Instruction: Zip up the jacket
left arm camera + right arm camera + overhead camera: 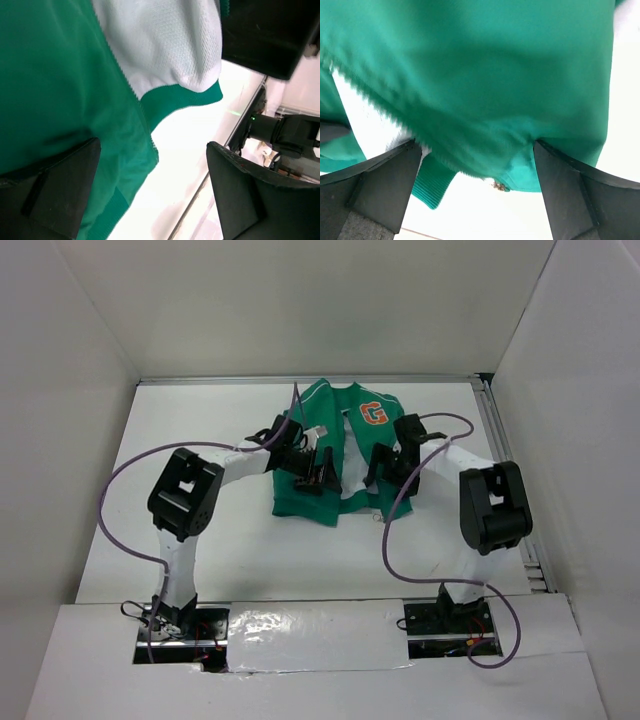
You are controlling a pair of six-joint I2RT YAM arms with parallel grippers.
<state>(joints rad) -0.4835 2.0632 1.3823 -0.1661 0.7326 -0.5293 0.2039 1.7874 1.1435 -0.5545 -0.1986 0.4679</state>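
The jacket (300,502) lies unzipped in the middle of the table (200,420). Your left gripper (318,475) and right gripper (378,472) hang wide open over its bottom hem, holding nothing. I think you're at the grabbing step. Next, pinch each front edge near the zip.

Top external: fixed high and behind the arm bases, tilted down and forward. Far view; the whole table (230,550), both arms and the jacket (295,500) fit in frame.

Left wrist: rides on the left gripper (152,150), own fingers dark in the bottom corners. Very close above the jacket's hem, facing across the table edge; part of the right arm (265,35) shows at the upper right.

Right wrist: rides on the right gripper (477,145), fingers likewise in the bottom corners. Closer still; green cloth nearly fills the frame.

Shared: all three views cover the jacket's lower front, green shell beside pale lining
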